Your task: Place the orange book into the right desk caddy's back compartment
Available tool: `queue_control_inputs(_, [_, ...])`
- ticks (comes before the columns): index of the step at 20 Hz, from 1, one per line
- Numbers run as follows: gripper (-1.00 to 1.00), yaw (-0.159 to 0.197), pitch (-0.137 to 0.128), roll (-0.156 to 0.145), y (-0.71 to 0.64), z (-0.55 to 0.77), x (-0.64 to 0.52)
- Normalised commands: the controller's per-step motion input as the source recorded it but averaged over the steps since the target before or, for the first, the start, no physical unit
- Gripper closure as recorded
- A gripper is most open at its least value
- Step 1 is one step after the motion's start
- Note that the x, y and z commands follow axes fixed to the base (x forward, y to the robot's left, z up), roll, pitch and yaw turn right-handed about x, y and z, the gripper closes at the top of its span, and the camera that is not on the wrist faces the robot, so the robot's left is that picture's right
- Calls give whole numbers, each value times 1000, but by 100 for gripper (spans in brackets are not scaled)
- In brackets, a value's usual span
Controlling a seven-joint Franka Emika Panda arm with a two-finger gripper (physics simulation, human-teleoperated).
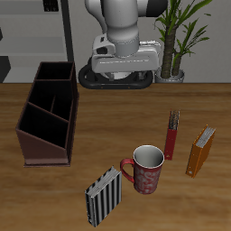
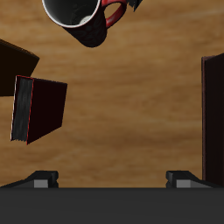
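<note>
Here, orange book point(image 1: 200, 150) upright at right of frame, right desk caddy point(image 1: 49, 112) at left, jaws spread wide, holding nothing.

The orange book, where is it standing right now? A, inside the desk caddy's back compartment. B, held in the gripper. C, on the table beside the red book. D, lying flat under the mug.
C: the orange book stands upright on the table next to the red book, well apart from the right desk caddy and not in any compartment.
</note>
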Motion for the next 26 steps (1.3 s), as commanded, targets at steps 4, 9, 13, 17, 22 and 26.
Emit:
queue_control_inputs(4, [-100,-51,-44,-82,87,127,138])
queue_control_inputs(9, [-100,-14,-59,-51,403,148,195])
queue_control_inputs(13, [-100,-37,-33,-7,504,74,162])
queue_control_inputs(17, [-100,-66,-20,11,450,54,166])
queue_control_inputs(22, [-100,-18,-23,-8,375,-18,146])
queue_control_inputs(26, [-100,-23,-30,-20,286,-21,197])
